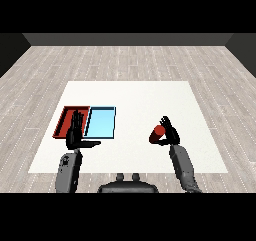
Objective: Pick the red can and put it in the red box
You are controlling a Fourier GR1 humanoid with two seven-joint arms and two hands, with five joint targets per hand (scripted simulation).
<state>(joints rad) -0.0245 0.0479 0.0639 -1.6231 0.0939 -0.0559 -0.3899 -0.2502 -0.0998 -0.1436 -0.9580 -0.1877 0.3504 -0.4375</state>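
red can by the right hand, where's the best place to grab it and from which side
Grip the small red cylindrical can around its curved side wall, coming from its right, where the black right hand already sits open beside it. Its round body suits a wrap grasp.

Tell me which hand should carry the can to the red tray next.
Right. The right hand is already open beside the red can; the left hand is open over the red tray.
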